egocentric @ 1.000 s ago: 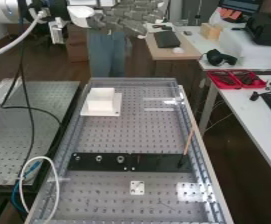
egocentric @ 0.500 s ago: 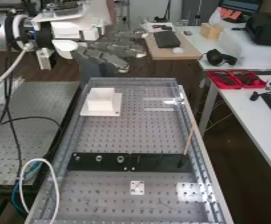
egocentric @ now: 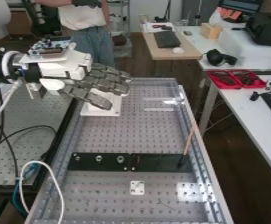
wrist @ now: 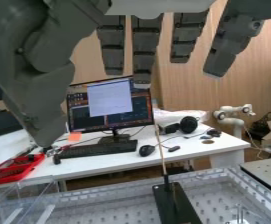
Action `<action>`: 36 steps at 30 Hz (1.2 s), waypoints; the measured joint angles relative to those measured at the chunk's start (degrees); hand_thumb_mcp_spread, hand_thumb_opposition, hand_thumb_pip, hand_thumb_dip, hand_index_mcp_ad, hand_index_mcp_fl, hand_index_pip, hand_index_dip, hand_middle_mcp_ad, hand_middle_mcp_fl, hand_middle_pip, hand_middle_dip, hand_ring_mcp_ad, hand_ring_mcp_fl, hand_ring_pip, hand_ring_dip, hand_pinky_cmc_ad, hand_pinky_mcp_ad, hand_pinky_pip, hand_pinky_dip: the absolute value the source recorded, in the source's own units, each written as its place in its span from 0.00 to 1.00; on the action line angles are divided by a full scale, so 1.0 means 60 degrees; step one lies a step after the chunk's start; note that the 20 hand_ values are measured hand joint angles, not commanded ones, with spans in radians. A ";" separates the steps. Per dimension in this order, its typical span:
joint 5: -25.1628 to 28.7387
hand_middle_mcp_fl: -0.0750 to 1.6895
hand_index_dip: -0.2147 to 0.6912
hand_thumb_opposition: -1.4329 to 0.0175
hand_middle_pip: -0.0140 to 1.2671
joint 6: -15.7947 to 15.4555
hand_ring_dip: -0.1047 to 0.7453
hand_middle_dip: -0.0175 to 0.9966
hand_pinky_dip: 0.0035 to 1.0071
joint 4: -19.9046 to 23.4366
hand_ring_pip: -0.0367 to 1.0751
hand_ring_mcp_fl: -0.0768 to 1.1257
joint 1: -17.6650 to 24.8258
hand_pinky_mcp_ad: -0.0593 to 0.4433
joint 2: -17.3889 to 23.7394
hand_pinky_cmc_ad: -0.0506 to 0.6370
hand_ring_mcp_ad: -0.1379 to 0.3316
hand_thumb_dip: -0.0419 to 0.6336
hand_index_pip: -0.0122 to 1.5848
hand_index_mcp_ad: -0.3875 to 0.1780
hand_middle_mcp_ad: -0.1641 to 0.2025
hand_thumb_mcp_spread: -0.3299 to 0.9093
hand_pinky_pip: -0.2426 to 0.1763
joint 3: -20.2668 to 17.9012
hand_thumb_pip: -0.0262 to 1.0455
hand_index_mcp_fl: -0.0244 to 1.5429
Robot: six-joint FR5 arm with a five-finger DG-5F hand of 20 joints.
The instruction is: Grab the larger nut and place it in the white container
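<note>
At the upper left of the high view my hand (egocentric: 96, 85) hangs over the bench's far left part, its fingers straight and pointing right, holding nothing. It covers part of the white container (egocentric: 109, 108), a white box on a flat white base. On the black bar (egocentric: 160, 162) stand the larger nut (egocentric: 99, 158), the smaller nut (egocentric: 77, 158) to its left and the bearing (egocentric: 120, 159) to its right. In the wrist view the hand (wrist: 144, 47) has long, relaxed fingers, with the thumb at one side.
A thin wooden stick (egocentric: 189, 141) rises from a dark base on the bar's right part. A small white plate (egocentric: 137, 188) lies nearer than the bar. A white cable (egocentric: 56, 182) loops over the bench's left edge. Clear plastic pieces (egocentric: 160, 104) lie at the far right.
My hand has come down from the top of the high view and slightly left, to just above the white container, with its fingers still extended. The parts on the bar have not moved.
</note>
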 joint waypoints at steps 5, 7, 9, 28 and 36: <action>-0.0198 0.16 0.14 0.43 0.12 -0.0013 0.27 0.47 0.39 0.0396 0.13 0.08 -0.0287 0.67 -0.0315 0.59 0.58 0.41 0.37 0.55 0.50 0.45 0.40 -0.0200 0.71 0.14; -0.0264 0.16 0.14 0.42 0.12 -0.0005 0.28 0.49 0.41 0.0522 0.12 0.08 -0.0415 0.67 -0.0479 0.59 0.59 0.43 0.40 0.54 0.50 0.46 0.40 -0.0245 0.72 0.12; -0.0330 0.15 0.14 0.41 0.12 0.0004 0.30 0.49 0.41 0.0693 0.12 0.08 -0.0549 0.67 -0.0642 0.58 0.59 0.44 0.44 0.53 0.50 0.46 0.40 -0.0291 0.75 0.11; -0.0491 0.17 0.15 0.37 0.48 0.0004 0.43 0.50 0.41 0.2682 0.20 0.20 -0.1400 0.65 -0.1977 0.56 0.57 0.60 0.76 0.47 0.50 0.49 0.40 -0.0715 0.85 0.05; -0.0476 0.17 0.16 0.35 0.60 -0.0046 0.48 0.53 0.41 0.2826 0.29 0.23 -0.1480 0.66 -0.2437 0.55 0.50 0.66 0.88 0.47 0.50 0.51 0.40 -0.0641 0.85 0.10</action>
